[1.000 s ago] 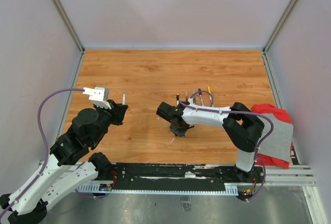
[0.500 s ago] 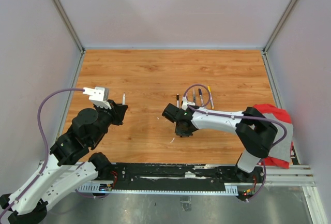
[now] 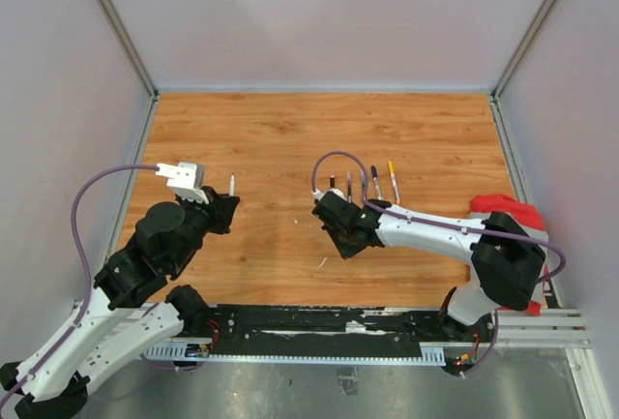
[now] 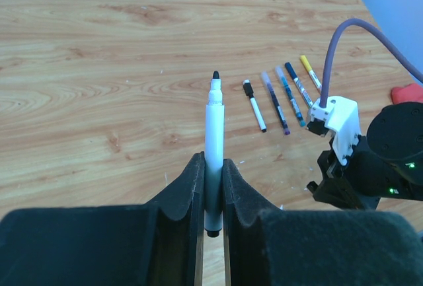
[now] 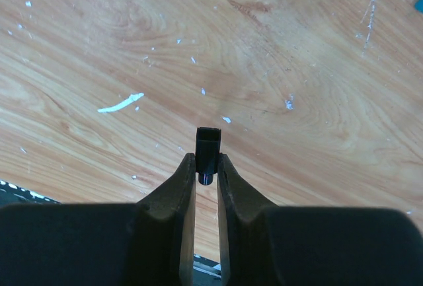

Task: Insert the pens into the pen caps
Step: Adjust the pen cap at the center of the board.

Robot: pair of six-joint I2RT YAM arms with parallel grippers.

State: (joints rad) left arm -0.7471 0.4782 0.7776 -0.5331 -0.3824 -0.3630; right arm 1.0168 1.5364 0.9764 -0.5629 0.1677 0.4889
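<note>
Left tool (image 4: pixel 211 175) is clamping tight on the white pen (image 4: pixel 214 124), tip pointing up. Right tool (image 5: pixel 206 169) is pinching a black cap (image 5: pixel 208 142) over the desk (image 4: pixel 99 68), other pens (image 4: pixel 283 100) lying nearby.

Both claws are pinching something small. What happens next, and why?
Probably open the right gripper, shut on a black cap, to grip the cap afresh before going across toward the left gripper, which holds a pen with its dark tip bare; the two are apart, so capping needs them to meet.
</note>
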